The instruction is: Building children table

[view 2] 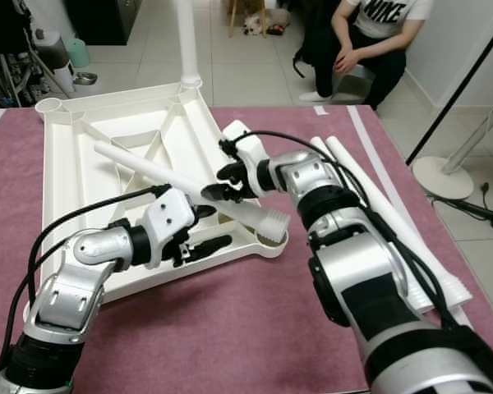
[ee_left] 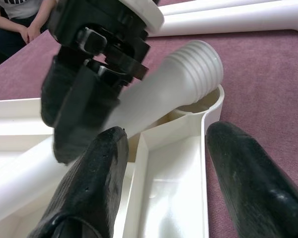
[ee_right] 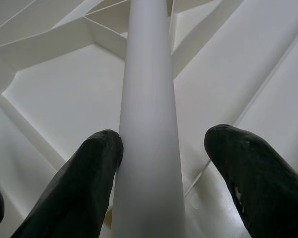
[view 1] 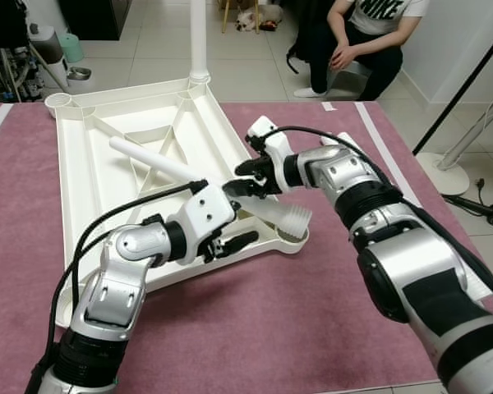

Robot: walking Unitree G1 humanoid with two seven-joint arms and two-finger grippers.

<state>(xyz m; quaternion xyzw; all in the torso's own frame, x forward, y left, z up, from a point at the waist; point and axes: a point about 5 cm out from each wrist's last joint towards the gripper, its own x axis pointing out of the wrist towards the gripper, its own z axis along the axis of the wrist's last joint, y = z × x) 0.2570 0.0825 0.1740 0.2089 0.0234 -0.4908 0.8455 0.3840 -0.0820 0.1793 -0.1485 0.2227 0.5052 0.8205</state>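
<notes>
two grippers crowded one table leg

the tabletop (view 1: 82, 164) lay upside down on a maroon mat (view 1: 255, 328). a loose leg (view 1: 197, 176) slanted across its ribs, threaded end over the near corner socket (view 1: 292, 240). the right gripper (view 1: 245, 187) straddled the leg, jaws wide, one finger (ee_right: 84, 173) touching it. the left gripper (view 1: 230, 244) hovered at that corner, jaws wide, holding nothing. one leg (view 1: 199, 37) stood upright in the far corner. spare legs (view 2: 394, 213) lay on the mat to the right. a person (view 1: 370, 37) crouched beyond.
</notes>
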